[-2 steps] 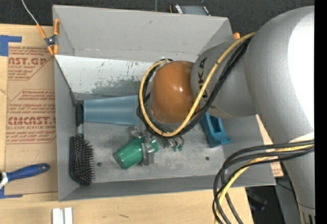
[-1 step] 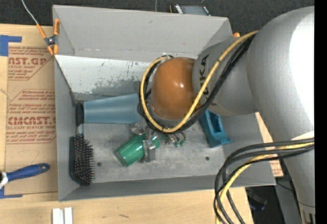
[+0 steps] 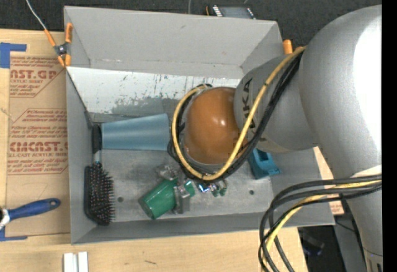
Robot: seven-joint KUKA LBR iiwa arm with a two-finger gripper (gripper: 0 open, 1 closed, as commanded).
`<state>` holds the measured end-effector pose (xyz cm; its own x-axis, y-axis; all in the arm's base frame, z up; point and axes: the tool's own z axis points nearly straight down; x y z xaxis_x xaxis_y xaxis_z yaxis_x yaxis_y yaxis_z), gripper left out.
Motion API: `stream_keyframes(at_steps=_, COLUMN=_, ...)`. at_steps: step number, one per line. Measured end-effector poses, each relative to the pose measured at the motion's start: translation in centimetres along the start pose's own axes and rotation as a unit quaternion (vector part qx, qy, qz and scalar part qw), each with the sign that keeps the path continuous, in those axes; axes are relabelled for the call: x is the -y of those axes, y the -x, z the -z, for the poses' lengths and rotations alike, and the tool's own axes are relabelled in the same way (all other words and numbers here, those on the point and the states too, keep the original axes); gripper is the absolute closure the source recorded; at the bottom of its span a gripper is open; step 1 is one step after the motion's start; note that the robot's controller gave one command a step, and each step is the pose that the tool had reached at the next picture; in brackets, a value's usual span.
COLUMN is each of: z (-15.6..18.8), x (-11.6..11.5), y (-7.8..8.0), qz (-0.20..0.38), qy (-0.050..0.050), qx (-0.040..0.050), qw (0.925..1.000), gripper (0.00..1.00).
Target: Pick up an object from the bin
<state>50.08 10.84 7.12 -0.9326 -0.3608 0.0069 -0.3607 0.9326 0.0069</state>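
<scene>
Your arm (image 3: 322, 97) loomed over the grey bin (image 3: 155, 35), its claw (image 3: 186, 186) low beside a green cylinder (image 3: 158, 199) near the front wall; whether it was open or closed, you could not tell. An off-centre grip risked rolling the cylinder toward the black hairbrush (image 3: 98, 193).

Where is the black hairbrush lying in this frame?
In the camera view, the black hairbrush lies along the left wall of the bin at the lower-left corner, its handle reaching beside the light blue cup, with the green cylinder to its right.
</scene>
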Motion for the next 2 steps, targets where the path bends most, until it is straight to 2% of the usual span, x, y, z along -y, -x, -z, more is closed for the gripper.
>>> stream_keyframes(at_steps=1, z=3.3, x=-0.8, y=-1.7, qz=0.064, qy=0.000, qx=0.0012, qw=0.9980, gripper=1.00)
stream_keyframes(at_steps=2, z=-0.2, x=-0.5, y=0.3, qz=0.089, qy=-0.001, qx=0.0057, qw=0.9961, gripper=1.00)
